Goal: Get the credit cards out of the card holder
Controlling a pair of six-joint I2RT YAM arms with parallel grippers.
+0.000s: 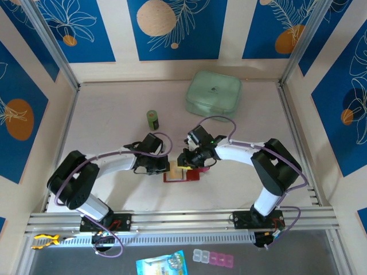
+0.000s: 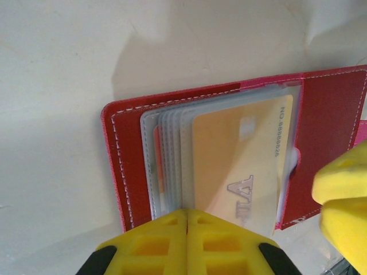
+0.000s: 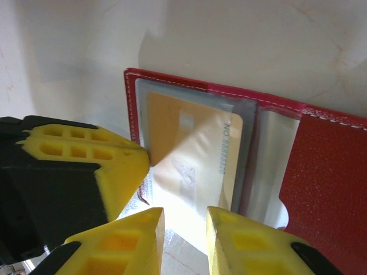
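Note:
The red card holder [image 1: 192, 175] lies open on the table between both grippers. Its red cover [image 2: 123, 154] frames a fan of clear pockets. An orange-tan credit card [image 2: 241, 160] sits in the top pocket. My left gripper [image 2: 187, 213] is shut, its yellow tips pressed against the pockets' near edge beside the card. My right gripper [image 3: 185, 223] stands open with a narrow gap, and the near end of the card [image 3: 189, 143] and its pocket reaches into that gap. The left gripper's finger [image 3: 114, 166] touches the card's corner. Other cards are hidden in the pockets.
A large mint-green case [image 1: 213, 91] sits at the back of the table. A small green bottle [image 1: 152, 119] stands behind the left gripper. Metal rails run along the table's front and sides.

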